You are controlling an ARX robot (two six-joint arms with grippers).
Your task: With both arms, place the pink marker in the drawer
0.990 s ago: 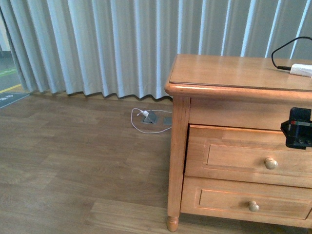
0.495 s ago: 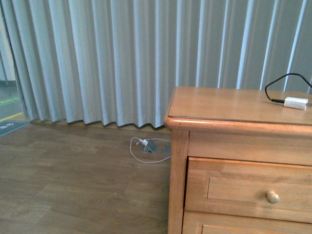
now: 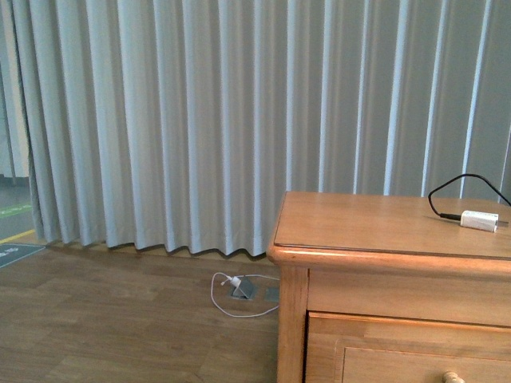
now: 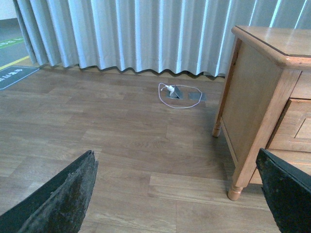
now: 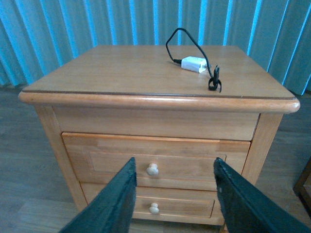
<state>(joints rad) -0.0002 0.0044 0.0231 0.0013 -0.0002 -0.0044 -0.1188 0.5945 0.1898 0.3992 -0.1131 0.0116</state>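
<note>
Only my right wrist view shows both knobbed drawer fronts; the upper drawer (image 5: 160,162) is shut, framed by my right fingers (image 5: 172,204), spread and empty. My left fingers (image 4: 175,194), also parted and empty, hang over plank flooring (image 4: 112,145). The pink marker appears nowhere; a white adapter (image 5: 194,64) with black cable lies on the smooth wooden desk (image 5: 121,68).

Open floor on my left, the nightstand close in front of my right.

My left fingers (image 4: 58,199) hang spread over bare wooden floor (image 4: 112,145); only a white cord loop (image 4: 177,94) lies near the curtain (image 4: 146,34). My right fingers (image 5: 116,204), parted, face the shut upper drawer (image 5: 160,160) and its knob (image 5: 152,169). On the desk (image 5: 121,68), a white adapter (image 5: 194,63) and black cable (image 5: 187,46) occupy the far side.
</note>
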